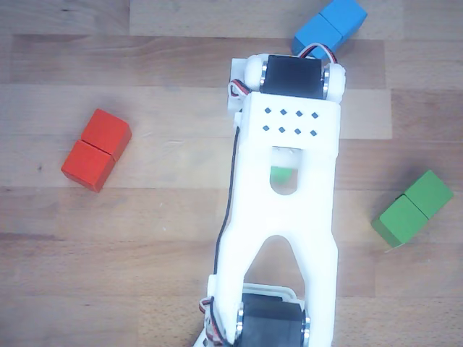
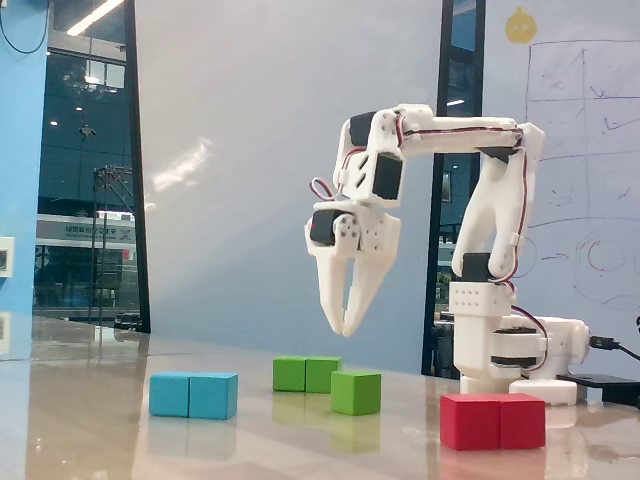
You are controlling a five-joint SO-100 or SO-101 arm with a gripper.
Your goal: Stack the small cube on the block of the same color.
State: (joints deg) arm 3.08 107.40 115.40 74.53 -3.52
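In the fixed view the small green cube (image 2: pixel 356 391) sits on the table just right of the green oblong block (image 2: pixel 307 374), apart from it or nearly touching. My gripper (image 2: pixel 345 326) hangs above them, pointing down, with its fingertips together and nothing held. In the other view, which looks down from above, the white arm (image 1: pixel 289 217) covers the cube; only a green patch (image 1: pixel 282 174) shows through a slot. The green oblong block (image 1: pixel 414 208) lies at the right there. The gripper's fingers are hidden under the arm in that view.
A blue oblong block (image 2: pixel 194 395) lies at the left of the fixed view and at the top of the other view (image 1: pixel 329 27). A red oblong block (image 2: pixel 493 421) lies front right, and at the left in the other view (image 1: pixel 96 150). The arm's base (image 2: pixel 505 345) stands at the right.
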